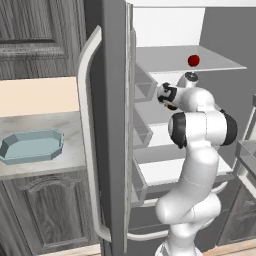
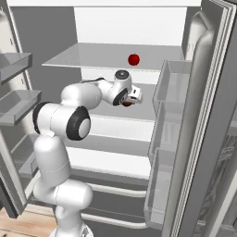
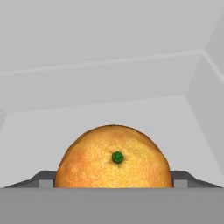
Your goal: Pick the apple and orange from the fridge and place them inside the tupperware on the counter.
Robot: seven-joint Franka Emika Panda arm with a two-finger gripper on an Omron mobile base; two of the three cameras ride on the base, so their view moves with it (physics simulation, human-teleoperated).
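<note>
Low centre of hand view: orange (image 3: 113, 158) sits between end effector (image 3: 113, 181) tips, closing for side grasp; whether clamped yet, cannot tell. Apple (image 2: 134, 59) upper centre on fridge shelf (image 2: 92, 58). Tupperware (image 1: 32, 146) waits left on surface (image 1: 70, 131).

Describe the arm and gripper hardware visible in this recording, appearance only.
One arm of glossy white rounded segments with dark grey-black joint bands. The wrist carries a round grey cap. The gripper has a white body; in the hand view its dark grey finger tips look flat and blocky. No cables or markings visible.
</note>
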